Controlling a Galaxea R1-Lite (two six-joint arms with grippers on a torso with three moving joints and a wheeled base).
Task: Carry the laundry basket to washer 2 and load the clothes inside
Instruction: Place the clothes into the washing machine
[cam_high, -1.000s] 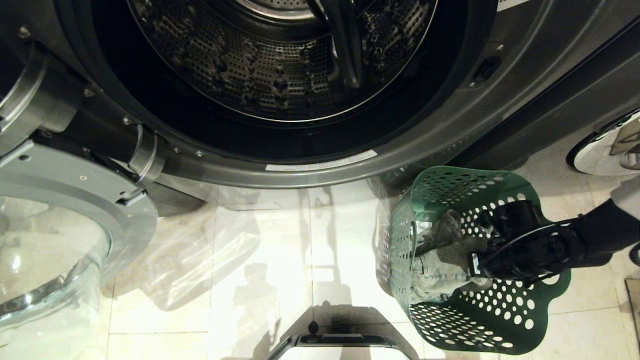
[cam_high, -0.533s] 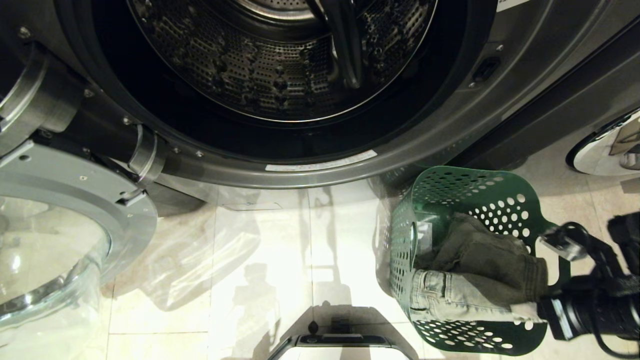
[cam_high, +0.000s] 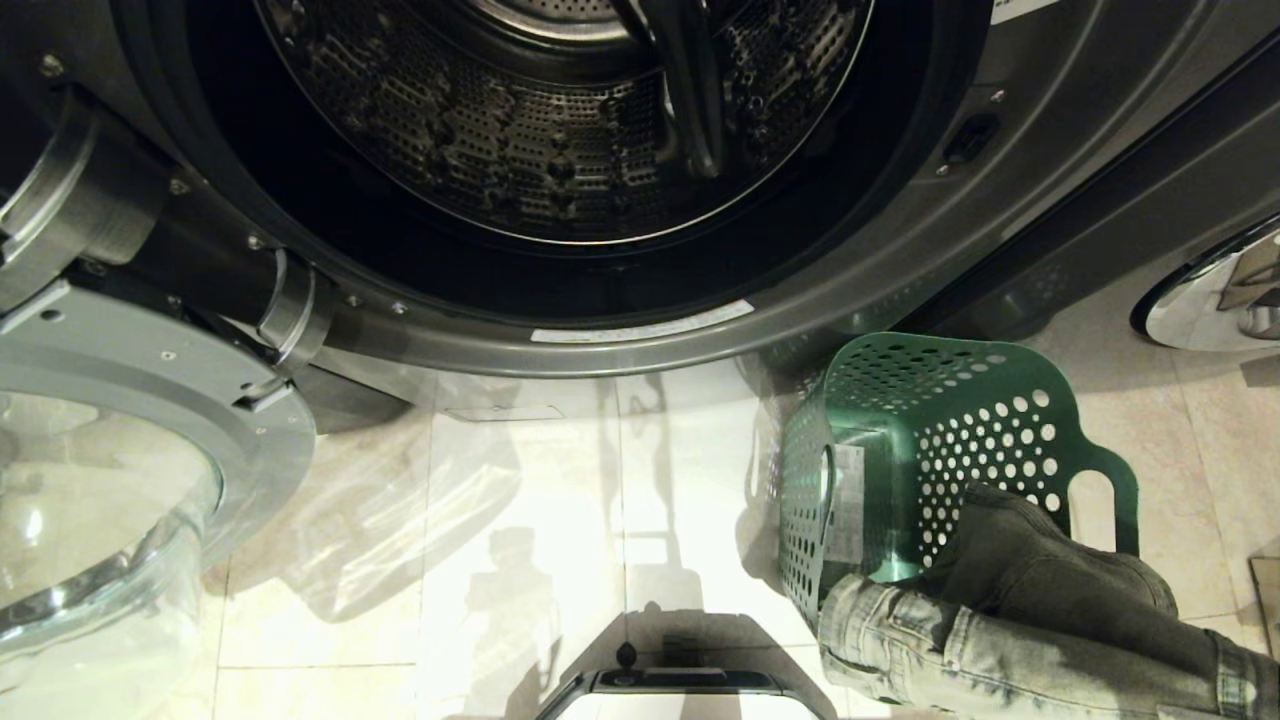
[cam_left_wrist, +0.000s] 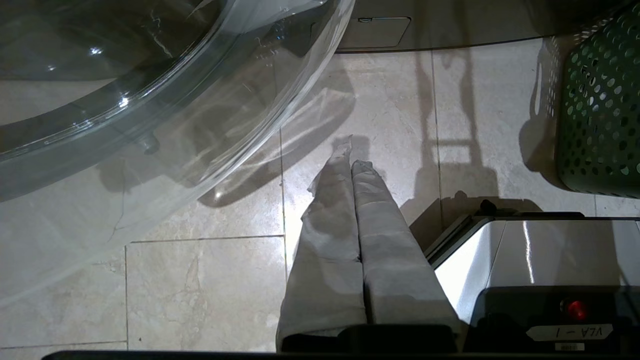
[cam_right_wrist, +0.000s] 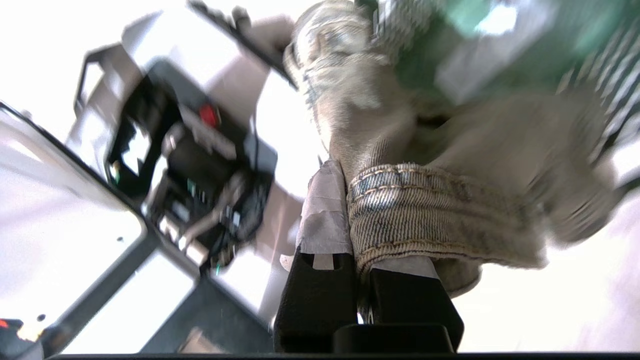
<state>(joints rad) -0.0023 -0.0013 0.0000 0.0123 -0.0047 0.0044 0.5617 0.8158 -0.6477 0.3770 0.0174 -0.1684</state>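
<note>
Jeans (cam_high: 1000, 650) are hanging over the green laundry basket (cam_high: 900, 440) rim beside the open washer (cam_high: 560, 150); I am seeing my right gripper (cam_right_wrist: 350, 220) clamping their hem, my left gripper (cam_left_wrist: 352, 165) resting closed, empty.

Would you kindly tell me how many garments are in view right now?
1: pale denim jeans, trailing out over the green laundry basket rim, hem pinched in the right claw. More may lie hidden beneath.

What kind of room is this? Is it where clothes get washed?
Yes, probably a laundry room. A big washer stands open with its glass door swung aside, part of another machine shows beside it, and a green basket with jeans sits on the tiled floor.
</note>
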